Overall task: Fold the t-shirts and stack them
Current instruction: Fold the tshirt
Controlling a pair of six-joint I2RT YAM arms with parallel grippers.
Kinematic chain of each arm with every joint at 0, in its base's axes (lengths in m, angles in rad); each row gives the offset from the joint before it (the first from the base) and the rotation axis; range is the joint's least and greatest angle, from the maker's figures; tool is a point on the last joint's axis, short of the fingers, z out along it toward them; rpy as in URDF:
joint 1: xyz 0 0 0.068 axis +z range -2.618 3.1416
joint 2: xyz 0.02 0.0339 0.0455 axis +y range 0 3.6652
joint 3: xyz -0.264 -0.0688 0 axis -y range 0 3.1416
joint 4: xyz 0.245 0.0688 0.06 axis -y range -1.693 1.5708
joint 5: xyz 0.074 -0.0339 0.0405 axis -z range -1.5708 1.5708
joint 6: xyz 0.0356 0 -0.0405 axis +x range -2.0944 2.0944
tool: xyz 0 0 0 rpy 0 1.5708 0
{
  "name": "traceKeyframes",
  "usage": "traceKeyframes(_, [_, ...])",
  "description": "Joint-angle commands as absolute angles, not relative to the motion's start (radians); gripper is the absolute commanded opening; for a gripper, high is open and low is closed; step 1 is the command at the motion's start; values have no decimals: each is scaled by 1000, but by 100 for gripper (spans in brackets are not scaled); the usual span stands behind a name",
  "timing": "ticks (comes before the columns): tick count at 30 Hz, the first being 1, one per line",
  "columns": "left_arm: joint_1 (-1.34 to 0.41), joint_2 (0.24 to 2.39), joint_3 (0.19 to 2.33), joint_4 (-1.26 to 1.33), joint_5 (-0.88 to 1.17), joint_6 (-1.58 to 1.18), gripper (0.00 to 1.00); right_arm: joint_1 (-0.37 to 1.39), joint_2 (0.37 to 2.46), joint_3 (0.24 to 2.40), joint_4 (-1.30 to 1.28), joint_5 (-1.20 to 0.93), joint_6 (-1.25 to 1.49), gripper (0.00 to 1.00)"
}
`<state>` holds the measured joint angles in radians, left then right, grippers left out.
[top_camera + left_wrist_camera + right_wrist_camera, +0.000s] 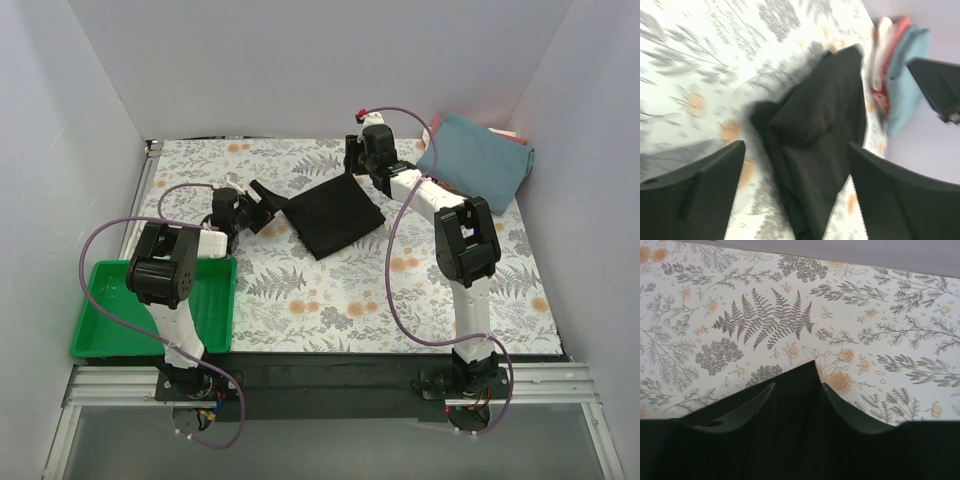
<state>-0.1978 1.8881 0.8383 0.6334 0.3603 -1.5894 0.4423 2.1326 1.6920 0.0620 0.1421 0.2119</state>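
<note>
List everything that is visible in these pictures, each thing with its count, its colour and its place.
tablecloth: one, white with grey ferns and orange flowers, spread under everything.
black t-shirt: one, black, folded, middle of the tablecloth.
teal t-shirt: one, teal-blue, folded, top of the pile in the far right corner.
red and pink t-shirts: count unclear, red and pink, under the teal one.
green tray: one, green, near left corner.
walls: three, white, left, back and right.
left arm: one, white and black, reaching to the black shirt's left corner; jaws apart.
right arm: one, white and black, reaching to its far corner; jaws apart, nothing between them.
</note>
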Motion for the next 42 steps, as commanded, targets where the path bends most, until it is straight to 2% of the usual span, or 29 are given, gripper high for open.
traceKeyframes(1, [-178,1818,913,528,223,-1543,86,416,2123,1756,98,77,204,54])
traceKeyframes(2, [-178,1804,919,511,204,-1517,86,410,2108,1752,98,54,201,59])
traceKeyframes(3, [-178,1789,920,500,181,-1508,86,403,2099,1747,98,10,201,74])
traceKeyframes(6, [-179,1746,913,476,176,-1476,87,365,2062,1715,100,-104,186,79])
traceKeyframes(16, [-265,1715,887,335,170,-1385,86,259,1953,1528,127,-448,106,80])
traceKeyframes(23, [-328,1721,871,301,152,-1370,78,204,1968,1473,127,-624,95,81])
traceKeyframes(28, [-367,1750,896,264,138,-1353,66,170,2006,1468,127,-721,118,95])
traceKeyframes(35, [-385,1805,943,212,118,-1321,49,153,2065,1465,126,-753,127,96])
traceKeyframes(40, [-390,1845,974,186,107,-1305,43,143,2109,1479,126,-785,144,96])
traceKeyframes(42, [-390,1861,989,173,103,-1302,37,141,2123,1488,126,-795,152,97])
